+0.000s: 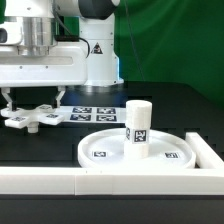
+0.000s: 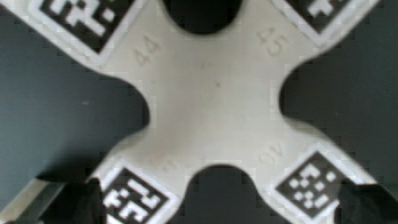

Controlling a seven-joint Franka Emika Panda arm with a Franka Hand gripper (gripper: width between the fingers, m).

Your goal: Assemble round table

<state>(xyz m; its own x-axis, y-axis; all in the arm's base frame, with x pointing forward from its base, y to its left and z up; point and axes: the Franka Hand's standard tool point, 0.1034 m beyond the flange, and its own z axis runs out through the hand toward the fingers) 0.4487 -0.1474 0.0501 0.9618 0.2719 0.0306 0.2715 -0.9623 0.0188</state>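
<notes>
Pointing straight down, the gripper (image 1: 33,100) hangs low at the end of the white arm (image 1: 100,60), its two dark fingers spread wide with nothing between them. Directly beneath it the cross-shaped piece (image 1: 30,117) of the round table stands on its short stem on the black table (image 1: 50,150). The fingertips stand close over it, and whether they touch it I cannot tell.

In the wrist view the cross-shaped piece (image 2: 205,100) fills nearly the whole picture, its lobes cut off at the edges, and two fingers show, blurred, in the bottom corners. The arm's upper links run out of the exterior view.

Well off to the gripper's side, toward the exterior view's right, the round disc (image 1: 170,140) lies flat with the post (image 1: 138,122) upright at its middle. Between the gripper and the disc, a little farther back, the marker board (image 1: 95,115) is partly hidden by the post. A white border wall (image 1: 60,182) runs along the near edge.

Counted: one cross-shaped piece with four tags, one disc with two tags showing, one post, one marker board, one gripper.
</notes>
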